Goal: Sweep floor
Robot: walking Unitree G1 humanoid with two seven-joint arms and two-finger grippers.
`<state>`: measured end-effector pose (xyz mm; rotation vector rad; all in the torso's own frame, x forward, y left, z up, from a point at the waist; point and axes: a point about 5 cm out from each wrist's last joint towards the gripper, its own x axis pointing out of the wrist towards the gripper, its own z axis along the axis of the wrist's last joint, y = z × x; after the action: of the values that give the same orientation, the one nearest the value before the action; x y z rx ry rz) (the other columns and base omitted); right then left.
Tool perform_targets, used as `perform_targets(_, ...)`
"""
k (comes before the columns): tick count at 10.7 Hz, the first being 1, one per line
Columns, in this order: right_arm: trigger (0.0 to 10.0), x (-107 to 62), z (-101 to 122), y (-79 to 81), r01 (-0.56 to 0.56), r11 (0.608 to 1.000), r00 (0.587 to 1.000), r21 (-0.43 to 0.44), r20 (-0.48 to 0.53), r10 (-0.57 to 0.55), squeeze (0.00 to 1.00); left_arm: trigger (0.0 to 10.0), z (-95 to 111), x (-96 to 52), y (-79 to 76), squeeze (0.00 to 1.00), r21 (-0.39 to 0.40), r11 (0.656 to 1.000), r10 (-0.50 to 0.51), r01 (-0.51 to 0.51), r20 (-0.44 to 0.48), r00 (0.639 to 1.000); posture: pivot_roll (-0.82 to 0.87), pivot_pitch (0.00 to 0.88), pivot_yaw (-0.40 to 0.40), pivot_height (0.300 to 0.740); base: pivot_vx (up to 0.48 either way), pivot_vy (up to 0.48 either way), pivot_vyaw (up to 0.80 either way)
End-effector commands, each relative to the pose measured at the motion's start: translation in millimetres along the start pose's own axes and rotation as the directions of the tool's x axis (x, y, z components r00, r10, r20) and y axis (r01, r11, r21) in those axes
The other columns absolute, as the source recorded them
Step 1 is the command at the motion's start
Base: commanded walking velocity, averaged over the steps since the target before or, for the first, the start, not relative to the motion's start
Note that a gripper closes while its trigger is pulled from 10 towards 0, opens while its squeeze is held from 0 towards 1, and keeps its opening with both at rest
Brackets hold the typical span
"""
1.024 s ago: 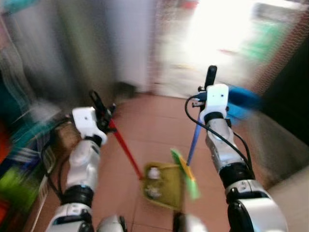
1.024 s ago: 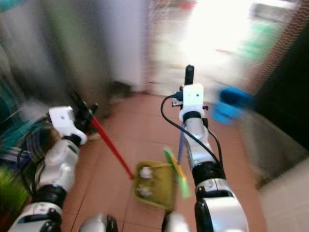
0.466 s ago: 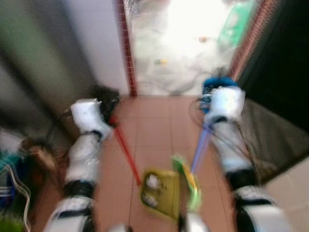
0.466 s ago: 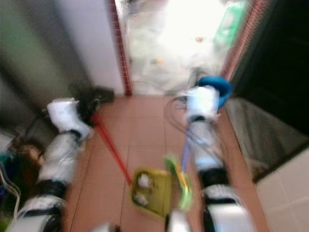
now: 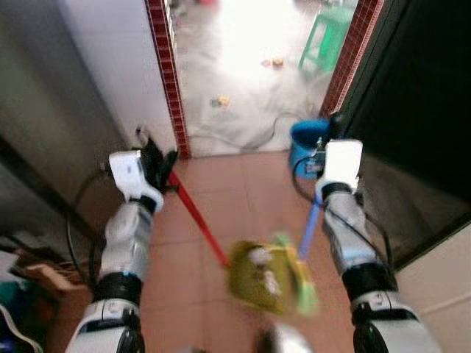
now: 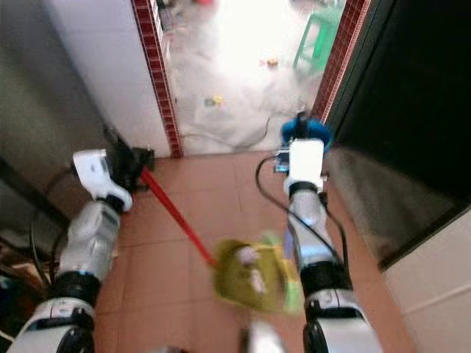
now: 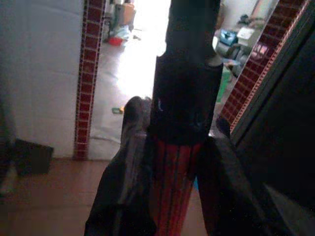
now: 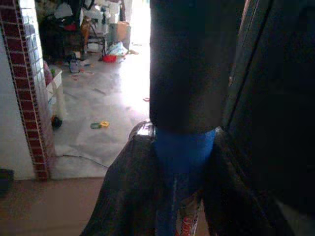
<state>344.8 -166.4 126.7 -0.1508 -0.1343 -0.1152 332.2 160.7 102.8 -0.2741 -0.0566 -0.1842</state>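
Note:
My left gripper (image 5: pixel 157 163) is shut on the red handle (image 5: pixel 196 218) of a yellow-green dustpan (image 5: pixel 259 276), which hangs low over the terracotta floor tiles (image 5: pixel 243 187) with pale crumpled scraps in it. My right gripper (image 5: pixel 334 129) is shut on the blue handle (image 5: pixel 309 225) of a broom whose green bristle head (image 5: pixel 303 285) sits at the dustpan's right edge. In the left wrist view the red handle (image 7: pixel 172 189) runs between black fingers (image 7: pixel 127 162). The right wrist view shows the blue handle (image 8: pixel 181 169) held the same way.
A doorway ahead opens onto a bright grey floor with small toys (image 5: pixel 219 101), a cable and a green stool (image 5: pixel 328 38). Red brick door posts (image 5: pixel 166 73) flank it. A blue bucket (image 5: pixel 303 140) stands by the right post. A dark door (image 5: pixel 419 110) lines the right side, and boxes lie at lower left.
The whole view has swung round to face the doorway squarely and is less blurred. Both grippers keep their hold on the handles, with dustpan and broom head still together.

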Motion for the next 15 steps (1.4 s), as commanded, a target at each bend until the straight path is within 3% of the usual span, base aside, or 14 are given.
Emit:
perform_targets(1, 10.0, 2.7, 6.0, -3.8, 0.012, 1.0, 1.0, -0.01, 0.023, -0.012, 0.0, 10.0, 3.0, 3.1, -6.3, 0.0, -0.017, 1.0, -0.003, 0.003, 0.024, 1.0, -0.11, 0.042, 0.055, 0.74, 0.292, 0.382, 0.0)
perform_targets(3, 10.0, 2.7, 5.1, -3.3, 0.014, 1.0, 1.0, -0.013, 0.018, -0.014, 0.0, 10.0, 1.4, 2.8, -2.3, 0.0, -0.031, 0.999, 0.043, -0.042, 0.005, 0.999, -0.1, 0.036, 0.049, 0.74, 0.0, 0.0, 0.0)
perform_targets(9, 10.0, 12.1, 15.8, 11.3, -0.072, 0.997, 0.996, -0.022, 0.042, 0.073, 0.0, 10.0, 5.0, -26.5, 9.4, 0.0, 0.119, 0.99, 0.071, -0.073, 0.022, 0.997, -0.04, 0.021, -0.032, 0.74, 0.0, 0.0, 0.0)
perform_targets(11, 10.0, 8.7, 17.8, -1.5, -0.064, 0.998, 0.996, -0.026, 0.061, 0.066, 0.0, 10.0, 13.2, -49.8, 12.8, 0.0, 0.19, 0.978, 0.08, -0.081, 0.012, 0.997, -0.04, 0.026, -0.023, 0.74, 0.0, 0.0, 0.0)
perform_targets(13, 10.0, -3.1, 13.0, -18.7, -0.034, 0.998, 0.998, -0.048, 0.058, 0.036, 0.0, 10.0, 15.0, -71.5, 4.4, 0.0, 0.258, 0.966, 0.039, -0.034, -0.016, 0.999, -0.05, 0.035, -0.005, 0.74, 0.0, 0.0, 0.0)
perform_targets(15, 10.0, -18.9, 3.1, -25.5, -0.025, 0.998, 0.999, -0.054, 0.031, 0.027, 0.0, 10.0, 20.2, -79.7, 3.8, 0.0, 0.213, 0.975, 0.07, -0.068, -0.001, 0.998, -0.06, 0.045, 0.01, 0.74, 0.0, 0.0, 0.0)
